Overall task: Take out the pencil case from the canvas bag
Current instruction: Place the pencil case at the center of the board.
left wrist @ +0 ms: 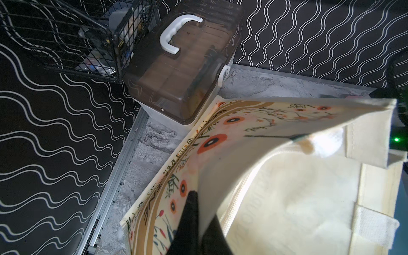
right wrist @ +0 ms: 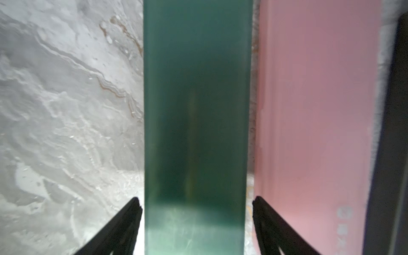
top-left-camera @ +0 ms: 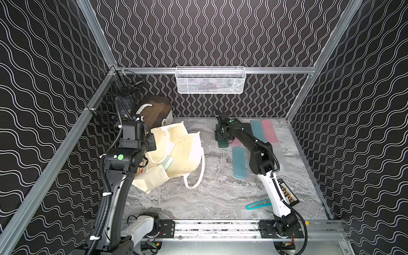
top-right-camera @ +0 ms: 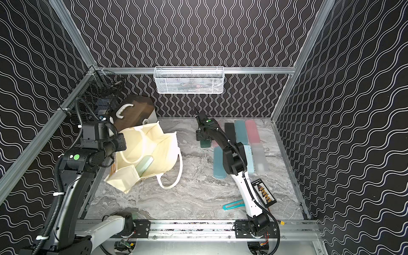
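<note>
The cream canvas bag (top-left-camera: pixel 183 152) (top-right-camera: pixel 159 150) lies at the left of the table with its mouth gaping. My left gripper (left wrist: pixel 202 209) is shut on the bag's rim, floral print (left wrist: pixel 220 141) on one side and plain cream lining on the other. A pale green pencil case (top-left-camera: pixel 168 162) (top-right-camera: pixel 144 165) shows inside the bag. Far right of the bag, my right gripper (right wrist: pixel 196 199) (top-left-camera: pixel 221 138) stands open astride a dark green pencil case (right wrist: pixel 196 110) (top-left-camera: pixel 223 143) lying on the table, with a thin gap at each finger. A pink case (right wrist: pixel 315 110) lies beside it.
A brown-lidded white box (top-left-camera: pixel 154 110) (left wrist: pixel 181 66) stands behind the bag, next to a black wire basket (top-left-camera: pixel 110 106). A white mesh basket (top-left-camera: pixel 209 80) hangs on the back wall. Several pencil cases (top-left-camera: pixel 239 162) lie at the right; a teal knife (top-left-camera: pixel 258 204) and a black board (top-left-camera: pixel 288 191) lie nearer the front.
</note>
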`<state>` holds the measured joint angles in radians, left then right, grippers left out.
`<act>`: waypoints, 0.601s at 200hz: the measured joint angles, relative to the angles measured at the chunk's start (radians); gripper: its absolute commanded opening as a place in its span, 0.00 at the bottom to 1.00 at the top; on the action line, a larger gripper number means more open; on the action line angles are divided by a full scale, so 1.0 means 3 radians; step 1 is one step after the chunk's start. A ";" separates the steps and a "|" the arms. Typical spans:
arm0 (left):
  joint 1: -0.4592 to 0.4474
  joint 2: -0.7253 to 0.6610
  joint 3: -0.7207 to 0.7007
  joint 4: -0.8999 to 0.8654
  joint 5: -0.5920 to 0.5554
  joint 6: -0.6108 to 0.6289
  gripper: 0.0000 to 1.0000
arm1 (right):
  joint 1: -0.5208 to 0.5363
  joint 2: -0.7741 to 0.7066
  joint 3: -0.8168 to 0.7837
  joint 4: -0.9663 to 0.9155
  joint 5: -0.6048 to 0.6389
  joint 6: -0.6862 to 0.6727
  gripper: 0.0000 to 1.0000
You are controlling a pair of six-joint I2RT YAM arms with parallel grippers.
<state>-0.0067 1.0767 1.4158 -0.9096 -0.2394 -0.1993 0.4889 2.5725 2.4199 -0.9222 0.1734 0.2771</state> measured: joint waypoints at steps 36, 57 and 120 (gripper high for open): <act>0.0000 0.0084 0.0065 0.0034 0.0196 -0.0025 0.00 | 0.0001 -0.0580 -0.0497 0.0104 -0.0028 0.0024 0.81; 0.0000 0.0163 0.0066 0.0163 0.0450 -0.0032 0.00 | 0.0005 -0.1315 -0.1305 0.0361 -0.0043 0.0086 0.82; 0.0000 0.0406 -0.0075 0.0796 0.1298 -0.0047 0.00 | 0.0066 -0.2978 -0.2970 0.1129 0.0031 0.0491 0.89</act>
<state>-0.0067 1.1984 1.3933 -0.6708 0.1501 -0.2134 0.5087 1.6791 1.5288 -0.5835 0.1825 0.4244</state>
